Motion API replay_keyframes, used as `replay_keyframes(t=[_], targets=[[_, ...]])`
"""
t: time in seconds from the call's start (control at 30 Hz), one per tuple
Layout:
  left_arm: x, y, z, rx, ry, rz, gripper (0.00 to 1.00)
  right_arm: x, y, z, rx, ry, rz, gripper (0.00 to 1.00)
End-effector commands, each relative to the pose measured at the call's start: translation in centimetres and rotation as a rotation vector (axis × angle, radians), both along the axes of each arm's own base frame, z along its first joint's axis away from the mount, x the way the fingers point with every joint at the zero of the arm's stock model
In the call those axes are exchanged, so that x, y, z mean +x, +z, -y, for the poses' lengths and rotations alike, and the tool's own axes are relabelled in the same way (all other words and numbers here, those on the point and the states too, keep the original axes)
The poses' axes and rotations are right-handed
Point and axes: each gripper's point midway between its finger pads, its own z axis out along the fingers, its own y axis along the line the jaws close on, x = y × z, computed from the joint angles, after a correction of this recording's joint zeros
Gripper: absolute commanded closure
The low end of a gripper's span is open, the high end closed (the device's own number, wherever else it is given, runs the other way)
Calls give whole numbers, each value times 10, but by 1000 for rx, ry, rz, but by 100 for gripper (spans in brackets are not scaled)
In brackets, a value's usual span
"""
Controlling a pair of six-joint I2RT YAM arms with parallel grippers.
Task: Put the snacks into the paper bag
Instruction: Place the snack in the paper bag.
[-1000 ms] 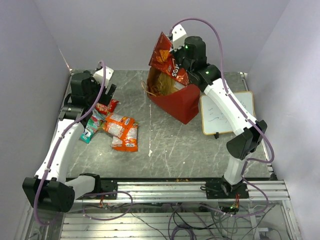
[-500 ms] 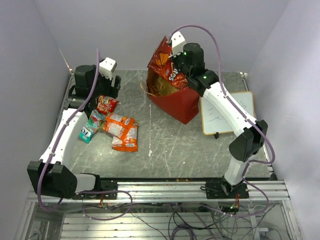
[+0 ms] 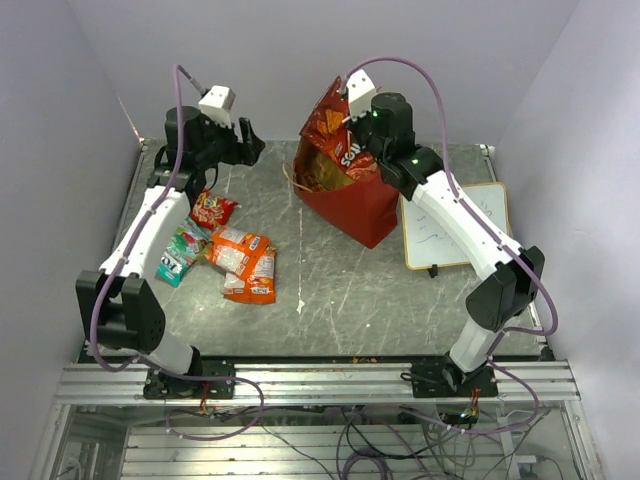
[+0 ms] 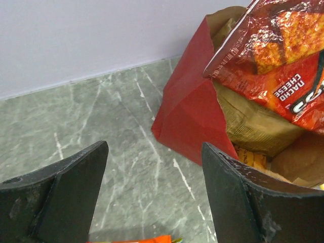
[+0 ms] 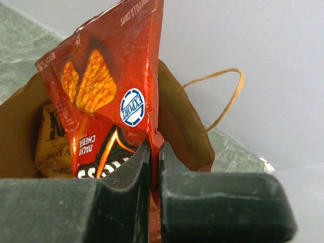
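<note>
The red paper bag (image 3: pixel 362 208) stands upright at the back middle of the table, its mouth open. My right gripper (image 3: pixel 351 140) is shut on a red-orange nacho chip bag (image 3: pixel 332 122) and holds it in the bag's mouth, its upper half sticking out. In the right wrist view the jaws (image 5: pixel 154 152) pinch the chip bag (image 5: pixel 109 86) by its edge. A kraft-brown pouch (image 5: pixel 53 142) lies inside the bag. My left gripper (image 3: pixel 250 142) is open and empty, raised left of the bag. In the left wrist view the bag (image 4: pixel 190 111) is beyond its right jaw.
Loose packets lie on the left of the table: a red one (image 3: pixel 211 210), a teal-white one (image 3: pixel 178 255) and orange ones (image 3: pixel 246 262). A wood-framed whiteboard (image 3: pixel 455 225) lies right of the bag. A twisted handle (image 5: pixel 223 96) sticks out from the bag's left rim.
My left arm has lifted off the packets and swung back and right toward the bag, jaws open. My right gripper has shifted the chip bag slightly at the bag's mouth.
</note>
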Motion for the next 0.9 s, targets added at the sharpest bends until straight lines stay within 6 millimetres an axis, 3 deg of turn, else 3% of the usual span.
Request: replay_keyframes(t=[0.0, 0.27, 0.43, 0.7, 0.87], targets=[[8, 17, 34, -76, -81, 37, 14, -13, 15, 14, 0, -20, 27, 100], [19, -5, 81, -24, -163, 13, 14, -16, 17, 16, 1, -28, 21, 100], [29, -18, 98, -26, -188, -24, 18, -20, 16, 17, -4, -21, 9, 100], [40, -44, 118, -11, -215, -90, 30, -26, 17, 20, -16, -14, 3, 100], [48, -52, 117, -10, -178, -116, 41, -31, 15, 21, -25, 8, -8, 100]])
